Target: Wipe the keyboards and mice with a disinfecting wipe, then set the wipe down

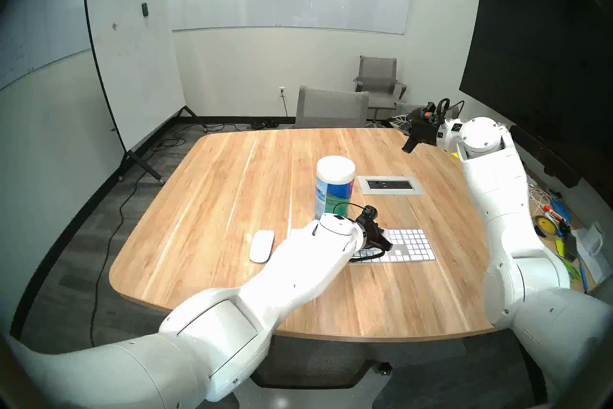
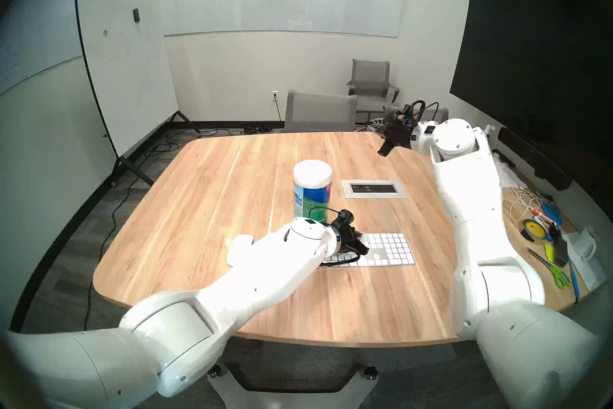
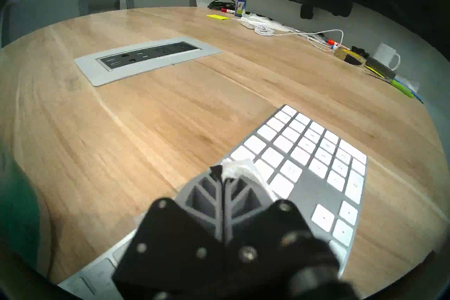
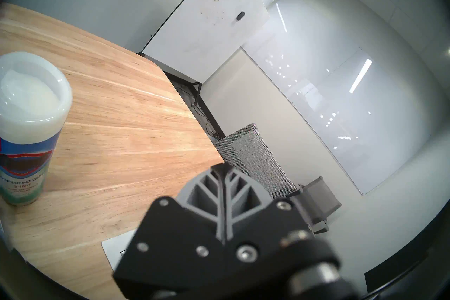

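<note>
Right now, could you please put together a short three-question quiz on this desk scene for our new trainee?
1. True or false: the left tool is shut on a white wipe over the keyboard.
2. Which lies nearer the table's left edge: A) the mouse, B) the keyboard, C) the power panel?
3. Fill in: the right tool is shut and holds ____.

Key
1. True: the wipe is pinched between the closed fingertips, above the keys beside the number pad.
2. A: the mouse lies left of the canister and the keyboard.
3. Nothing: it hangs above the table's far right part.
</note>
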Controlling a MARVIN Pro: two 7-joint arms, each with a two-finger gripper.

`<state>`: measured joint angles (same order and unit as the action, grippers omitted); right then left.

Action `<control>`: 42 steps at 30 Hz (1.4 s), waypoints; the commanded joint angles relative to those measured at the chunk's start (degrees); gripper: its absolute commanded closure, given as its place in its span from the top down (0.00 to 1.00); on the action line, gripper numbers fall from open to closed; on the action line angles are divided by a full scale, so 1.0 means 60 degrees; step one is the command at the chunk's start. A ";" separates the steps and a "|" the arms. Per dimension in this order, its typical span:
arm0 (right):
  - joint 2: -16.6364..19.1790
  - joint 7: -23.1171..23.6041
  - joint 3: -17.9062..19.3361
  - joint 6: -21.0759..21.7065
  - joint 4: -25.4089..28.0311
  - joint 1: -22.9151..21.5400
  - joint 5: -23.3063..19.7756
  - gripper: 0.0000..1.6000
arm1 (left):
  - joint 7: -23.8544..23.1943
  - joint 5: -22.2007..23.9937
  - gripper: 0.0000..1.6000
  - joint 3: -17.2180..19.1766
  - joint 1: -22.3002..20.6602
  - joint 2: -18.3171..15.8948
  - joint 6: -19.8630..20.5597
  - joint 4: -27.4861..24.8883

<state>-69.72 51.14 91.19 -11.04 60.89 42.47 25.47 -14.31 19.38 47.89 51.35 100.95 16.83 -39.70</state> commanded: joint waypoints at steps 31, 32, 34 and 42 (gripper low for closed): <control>-0.0023 -0.0030 0.0025 -0.0016 0.0152 -0.0249 -0.0033 0.00 | 0.0211 0.0156 0.00 0.0056 -0.1935 0.2342 -0.1529 0.3460; -0.0023 -0.0030 0.0025 -0.0016 0.0152 -0.0249 -0.0033 0.00 | 0.0221 0.0161 0.00 0.0056 -0.1950 0.2342 -0.1566 0.3525; -0.0023 -0.0030 0.0025 -0.0016 0.0152 -0.0249 -0.0033 0.00 | 0.0227 0.0182 0.00 0.0032 -0.1935 0.2342 -0.1641 0.3605; -0.0023 -0.0031 0.0025 -0.0018 0.0151 -0.0248 -0.0033 0.00 | 0.0172 0.0264 0.00 -0.0217 -0.1633 0.2342 -0.1921 0.3523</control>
<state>-69.72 51.11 91.19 -11.09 60.88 42.48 25.47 -12.61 20.64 47.63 41.55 113.37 7.35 -16.96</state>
